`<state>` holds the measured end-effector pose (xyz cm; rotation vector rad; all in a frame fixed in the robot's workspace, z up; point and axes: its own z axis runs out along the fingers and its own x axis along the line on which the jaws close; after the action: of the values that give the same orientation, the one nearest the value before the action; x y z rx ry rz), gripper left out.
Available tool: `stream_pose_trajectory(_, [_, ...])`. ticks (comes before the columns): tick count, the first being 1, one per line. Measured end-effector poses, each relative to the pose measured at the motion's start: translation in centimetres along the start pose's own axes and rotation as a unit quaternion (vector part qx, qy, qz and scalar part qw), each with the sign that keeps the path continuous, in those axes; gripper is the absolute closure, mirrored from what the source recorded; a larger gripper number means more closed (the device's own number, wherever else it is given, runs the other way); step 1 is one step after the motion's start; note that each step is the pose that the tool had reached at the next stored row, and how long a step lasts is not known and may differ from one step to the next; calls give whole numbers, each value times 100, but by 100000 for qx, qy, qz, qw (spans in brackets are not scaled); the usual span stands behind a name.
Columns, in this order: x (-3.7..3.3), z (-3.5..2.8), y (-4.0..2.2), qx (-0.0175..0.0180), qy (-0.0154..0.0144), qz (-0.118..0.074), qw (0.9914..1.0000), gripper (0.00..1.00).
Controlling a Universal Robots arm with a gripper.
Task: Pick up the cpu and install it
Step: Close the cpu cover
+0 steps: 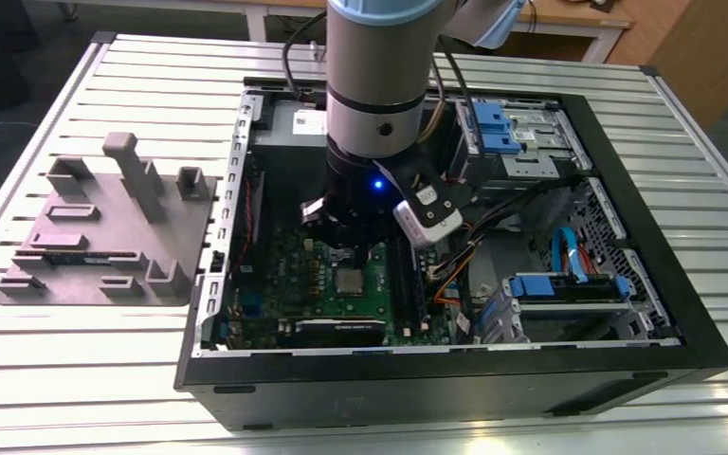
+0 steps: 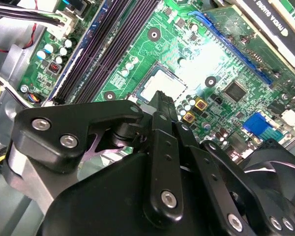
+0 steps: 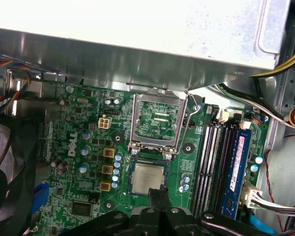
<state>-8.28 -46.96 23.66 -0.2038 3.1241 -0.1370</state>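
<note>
The cpu, a small square chip with a silvery-grey metal top, is lying flat in its socket on the green motherboard; in the second wrist view the cpu is showing as a pale square under bright glare, and in the exterior view the cpu is sitting near the middle of the board inside the open computer case. The socket's hinged metal frame is standing open, swung up just beside the chip on its 12 o'clock side in the first wrist view. The gripper is hovering just above the chip's near edge, its black fingers drawn close together into one narrow tip with nothing between them; in the second wrist view the gripper is ending at the edge of the chip. Two dark memory slots are running beside the socket. In the exterior view the gripper is hanging from the grey arm, which is reaching down into the case from 12 o'clock. A grey moulded tray is resting on the slatted metal table, right beside the case at 9 o'clock of it
</note>
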Motion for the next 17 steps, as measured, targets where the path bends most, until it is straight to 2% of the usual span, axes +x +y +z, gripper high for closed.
stream_pose_trajectory(17, [-52,-1,14,1,1,1,100000,90])
